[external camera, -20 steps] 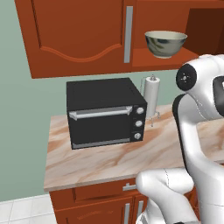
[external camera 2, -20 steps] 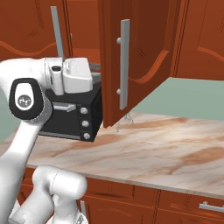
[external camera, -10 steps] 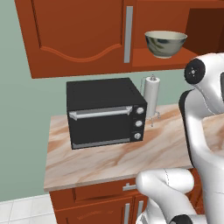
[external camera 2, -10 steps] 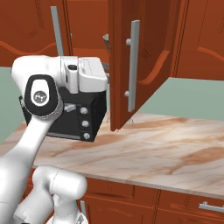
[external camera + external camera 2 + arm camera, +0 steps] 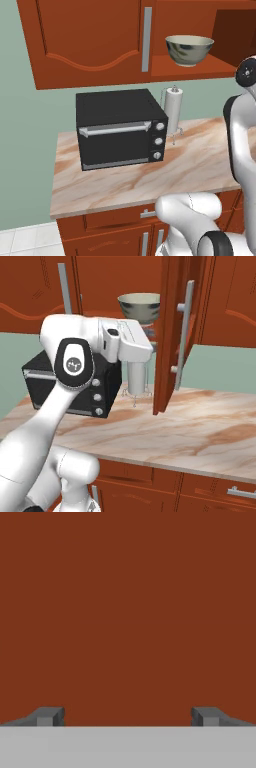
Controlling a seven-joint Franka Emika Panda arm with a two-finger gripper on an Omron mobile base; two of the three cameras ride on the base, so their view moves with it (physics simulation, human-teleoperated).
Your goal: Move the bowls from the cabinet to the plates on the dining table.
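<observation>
One grey bowl stands on the open shelf of the reddish-brown wall cabinet; the right base view shows the same bowl above my hand. The cabinet's right door stands swung out, edge-on, with its grey bar handle facing right. My white hand hovers just left of that door, below the bowl. In the hand view my gripper is open, its fingertips wide apart, nothing between them, close before red-brown wood. The plates and the dining table are out of view.
A black oven sits on a short marble counter, with a paper towel roll on a holder beside it. The cabinet's left door is shut, with a grey bar handle. My arm rises at the right.
The right cabinet door has swung further open to the right, and my hand has followed it rightward. The bowl now shows in the right base view. The gripper stayed open.
</observation>
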